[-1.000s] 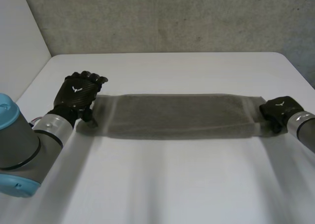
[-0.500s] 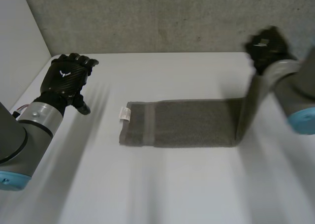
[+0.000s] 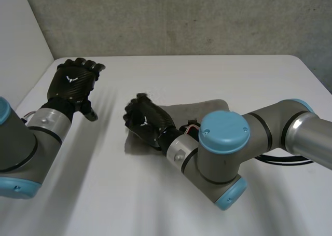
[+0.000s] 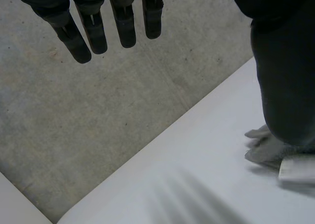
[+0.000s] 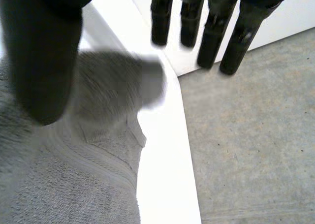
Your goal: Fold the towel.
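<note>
Head view: right hand (image 3: 148, 124) has swung leftward over the towel (image 3: 203, 108), fingers straight; left hand (image 3: 72, 85) is off to the towel's left, fingers straight too.

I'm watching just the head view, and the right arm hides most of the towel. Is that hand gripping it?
Observer: It doesn't look so. In the right wrist view the right hand has straight fingers, none curled round the towel under its palm.
Visitor: And the left hand, is anything in it?
Observer: Nothing. From its own wrist, the left hand has straight fingers with nothing between them.
Visitor: Does the towel have a tag?
Observer: Yes. The left wrist view shows a white label sticking out at the towel's end.
</note>
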You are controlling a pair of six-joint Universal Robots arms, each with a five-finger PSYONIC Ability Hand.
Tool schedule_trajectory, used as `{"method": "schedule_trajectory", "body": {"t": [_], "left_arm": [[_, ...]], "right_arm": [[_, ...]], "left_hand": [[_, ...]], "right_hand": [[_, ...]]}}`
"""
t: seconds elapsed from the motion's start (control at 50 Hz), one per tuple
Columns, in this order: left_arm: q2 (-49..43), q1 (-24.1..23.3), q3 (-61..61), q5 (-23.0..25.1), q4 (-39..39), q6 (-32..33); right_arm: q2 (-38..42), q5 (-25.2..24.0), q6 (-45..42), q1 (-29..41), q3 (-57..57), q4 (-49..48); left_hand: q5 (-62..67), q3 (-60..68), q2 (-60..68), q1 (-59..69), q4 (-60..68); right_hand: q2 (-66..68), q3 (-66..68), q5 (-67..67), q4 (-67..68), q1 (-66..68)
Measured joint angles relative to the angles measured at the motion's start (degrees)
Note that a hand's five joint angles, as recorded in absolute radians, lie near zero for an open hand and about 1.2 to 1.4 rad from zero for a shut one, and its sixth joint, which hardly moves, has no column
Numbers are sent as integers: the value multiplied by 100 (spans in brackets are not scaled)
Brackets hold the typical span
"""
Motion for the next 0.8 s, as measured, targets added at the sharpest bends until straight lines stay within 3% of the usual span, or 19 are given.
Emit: {"method": "schedule_trajectory", "body": {"t": [0.04, 0.18, 0.26, 0.4, 0.62, 0.78, 0.8], "left_arm": [[-56, -44, 56, -5, 0, -2], [-182, -351, 211, -51, -1, -3], [-240, -695, 278, -141, -1, 0], [-289, -1194, 314, -263, 6, 9], [-455, -1379, 373, -321, 155, 15], [-589, -1411, 408, -357, 215, 14], [-594, -1412, 406, -358, 215, 13]], "right_arm": [[-56, -17, 118, -41, 12, 11], [-692, 61, 1082, -343, 272, 85], [-1350, 102, 2168, -864, 695, 206], [-2091, 105, 3285, -1854, 1483, 913], [-2039, -8, 3206, -2619, 2310, 1377], [-1345, -25, 2919, -2746, 2343, 1143], [-1288, -13, 2872, -2746, 2319, 1123]], "left_hand": [[17, 5, 2, 0, 0], [51, 5, 5, 0, 0], [52, 5, 5, 0, 0], [52, 5, 5, 0, 0], [53, 5, 5, 0, 0], [52, 5, 5, 0, 0], [52, 5, 5, 0, 0]], "right_hand": [[-671, -763, -695, -809, -629], [-739, -873, -696, -862, -828], [-739, -873, -696, -862, -843], [-739, -895, -696, -862, -845], [306, 222, 569, 183, 366], [879, 798, 1085, 725, 976], [1588, 1480, 1826, 1454, 1749]]}}
